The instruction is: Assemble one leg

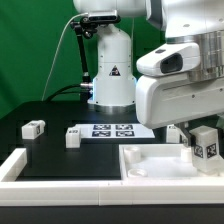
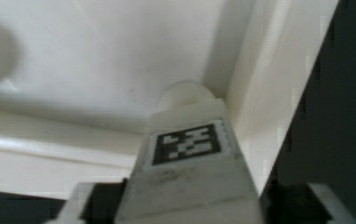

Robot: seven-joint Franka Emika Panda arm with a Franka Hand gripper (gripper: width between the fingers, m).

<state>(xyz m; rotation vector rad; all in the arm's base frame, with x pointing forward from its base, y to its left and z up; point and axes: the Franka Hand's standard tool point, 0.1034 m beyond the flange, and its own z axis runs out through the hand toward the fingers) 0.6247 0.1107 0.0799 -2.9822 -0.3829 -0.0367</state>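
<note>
My gripper [image 1: 203,138] is closing on a leg [image 1: 206,144], a small white block with a black-and-white tag, over the right part of the large white panel [image 1: 150,162]. In the wrist view the leg [image 2: 193,150] runs out from between my fingers [image 2: 97,206]. Its tip is close to the panel's raised rim [image 2: 264,70] near a corner, and I cannot tell whether it touches. Two more legs lie on the black table at the exterior view's left, one [image 1: 33,128] farther left and one [image 1: 73,137] nearer the middle.
The marker board [image 1: 112,129] lies in front of the robot's white base [image 1: 110,75]. A white rail [image 1: 20,165] borders the table at the lower left. A cable [image 1: 72,55] hangs beside the base.
</note>
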